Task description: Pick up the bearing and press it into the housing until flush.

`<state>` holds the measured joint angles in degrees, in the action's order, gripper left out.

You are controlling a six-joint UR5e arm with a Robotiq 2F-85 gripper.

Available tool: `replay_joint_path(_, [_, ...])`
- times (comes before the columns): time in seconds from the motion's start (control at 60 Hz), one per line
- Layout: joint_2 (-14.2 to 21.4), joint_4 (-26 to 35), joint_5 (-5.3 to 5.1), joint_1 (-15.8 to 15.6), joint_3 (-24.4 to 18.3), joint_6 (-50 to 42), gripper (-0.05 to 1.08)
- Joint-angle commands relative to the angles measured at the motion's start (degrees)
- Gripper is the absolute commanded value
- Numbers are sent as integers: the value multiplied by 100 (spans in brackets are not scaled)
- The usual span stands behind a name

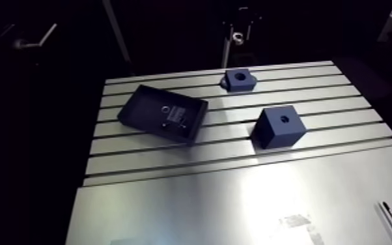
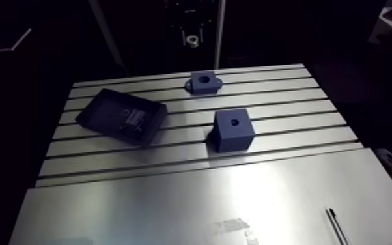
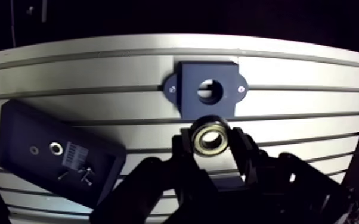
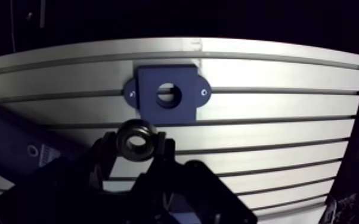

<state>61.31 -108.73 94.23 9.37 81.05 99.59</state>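
Hand (image 3: 210, 143) clamps bearing (image 3: 210, 137), prob. clear of housing (image 3: 188, 95).

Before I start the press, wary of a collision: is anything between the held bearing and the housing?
Nothing visible. The claw is shut on the bearing, and only slotted table lies between it and the housing, whose bore looks empty. The tray sits off to one side.
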Motion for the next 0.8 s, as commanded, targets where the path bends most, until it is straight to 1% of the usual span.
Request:
replay_joint_path(0.017, [-351,-196,48,317,-120,48,62])
replay_joint_path(0.233, [-457,-206,48,347,-129,39,62])
replay_joint_path(0.517, [-466,-189,48,312,-182,32,62])
replay_joint_path(0.8, [-579,-206,39,285,-94,-39,62])
